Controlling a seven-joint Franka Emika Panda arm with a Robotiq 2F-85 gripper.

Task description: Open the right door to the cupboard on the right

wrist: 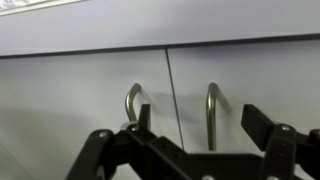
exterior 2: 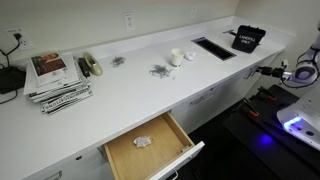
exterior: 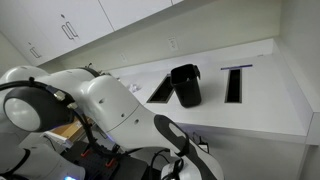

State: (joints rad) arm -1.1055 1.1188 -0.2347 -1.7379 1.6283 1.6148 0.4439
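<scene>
In the wrist view the cupboard fills the frame with two flat white doors meeting at a seam. The right door [wrist: 260,75] carries a short vertical silver handle [wrist: 211,115]. The twin left door [wrist: 70,100] has its own handle [wrist: 131,102]. Both doors look shut. My gripper [wrist: 203,116] is open, close in front of the doors. The right door's handle stands between its two black fingers, and I cannot tell whether they touch it. In an exterior view the gripper [exterior 2: 265,72] sits against the low cabinet front [exterior 2: 215,100] under the counter.
A light wooden drawer [exterior 2: 150,148] stands pulled open further along the counter [exterior 2: 120,85]. A black container [exterior 2: 247,38], a recessed slot [exterior 2: 213,47] and magazines [exterior 2: 55,80] lie on top. White wall cabinets [exterior: 80,20] hang above. The arm [exterior: 90,100] fills the near foreground.
</scene>
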